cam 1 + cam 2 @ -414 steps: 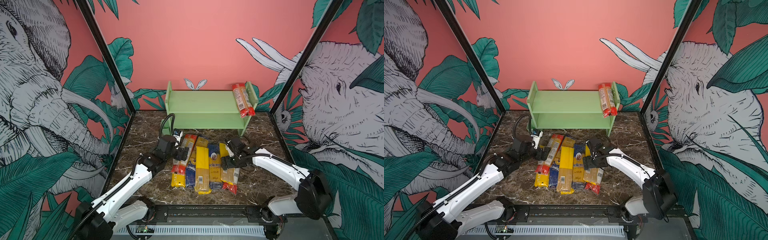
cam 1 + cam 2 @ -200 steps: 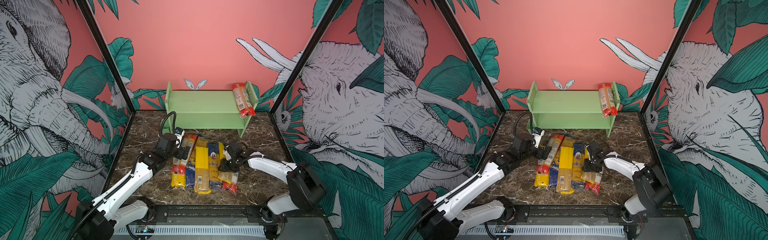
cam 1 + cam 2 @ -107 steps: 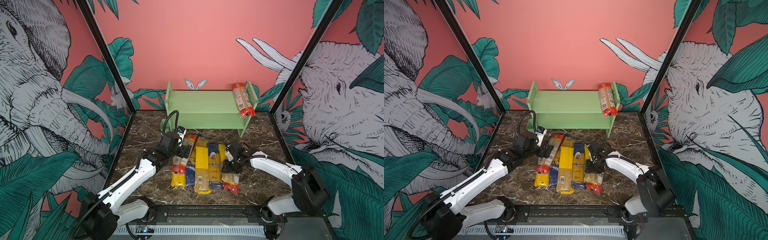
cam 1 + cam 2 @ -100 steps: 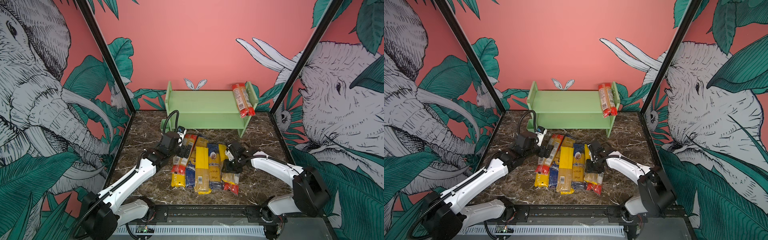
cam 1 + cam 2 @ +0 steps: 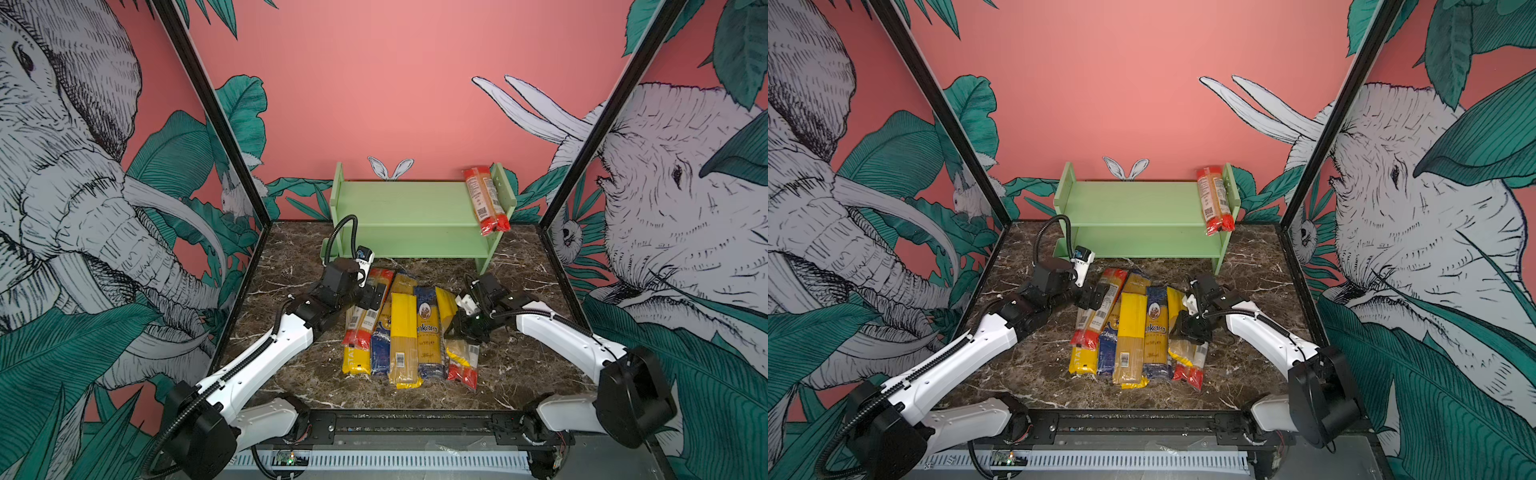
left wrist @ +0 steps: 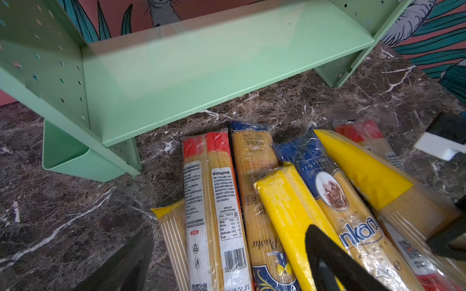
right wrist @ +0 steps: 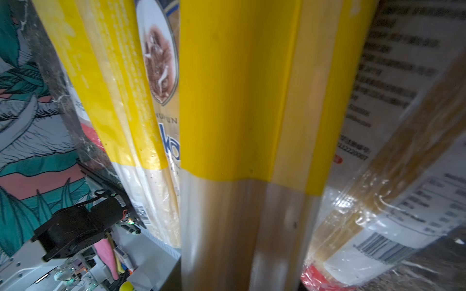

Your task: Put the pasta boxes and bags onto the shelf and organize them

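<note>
One yellow-banded packet (image 7: 242, 100) masks the right end effector (image 5: 459, 328), possibly gripped.

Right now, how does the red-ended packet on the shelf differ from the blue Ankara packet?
The red-ended packet lies on the shelf's top board, its near end overhanging; the blue Ankara packet lies on the marble table. The red-ended packet lies alone; the blue Ankara packet sits between other packets. The first bears a white label, the second an oval portrait. Both are long, narrow spaghetti packets lying flat.

Packets (image 5: 402, 332) are glossy plastic, shelf (image 5: 407, 203) smooth matt, tabletop (image 5: 519, 365) polished marble-look.
</note>
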### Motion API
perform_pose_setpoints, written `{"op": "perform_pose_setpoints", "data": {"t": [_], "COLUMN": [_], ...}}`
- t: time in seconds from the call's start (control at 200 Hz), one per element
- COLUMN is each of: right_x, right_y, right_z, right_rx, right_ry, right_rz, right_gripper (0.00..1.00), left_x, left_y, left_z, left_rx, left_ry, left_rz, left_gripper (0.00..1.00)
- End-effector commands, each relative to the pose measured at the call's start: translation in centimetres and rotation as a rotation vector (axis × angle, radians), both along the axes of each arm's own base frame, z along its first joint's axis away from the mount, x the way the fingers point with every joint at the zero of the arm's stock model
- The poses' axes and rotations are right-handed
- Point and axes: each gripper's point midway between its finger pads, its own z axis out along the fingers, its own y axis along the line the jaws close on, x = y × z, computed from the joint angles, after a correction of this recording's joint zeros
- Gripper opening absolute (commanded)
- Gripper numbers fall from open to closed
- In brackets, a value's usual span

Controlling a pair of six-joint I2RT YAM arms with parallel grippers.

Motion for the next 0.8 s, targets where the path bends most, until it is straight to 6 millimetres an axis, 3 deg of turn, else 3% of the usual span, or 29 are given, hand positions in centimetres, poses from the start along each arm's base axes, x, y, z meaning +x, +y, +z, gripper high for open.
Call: {"op": "perform_pose_setpoints", "data": {"t": [0.0, 0.475, 0.795], "right_x": [2.0, 1.7, 0.8], "right_y": [3.8, 4.6, 5.1], "right_z": [6.8, 10.9, 16.7], "right_rx": [0.25, 0.348, 0.457], "right_ry": [-0.194, -0.231, -0.307], "right_rz": [0.108, 0.144, 0.183], "right_gripper": [0.0, 0.0, 0.0], "left_x": [0.2, 0.3, 0.3], "left_y": [0.0, 0.3, 0.8], "left_z": [1.7, 2.3, 2.5], "left_rx": [-0.009, -0.006, 0.012], "left_ry": [-0.042, -0.056, -0.066], "left_rz": [0.002, 0.019, 0.032], "left_gripper": [0.94, 0.94, 0.94]}}
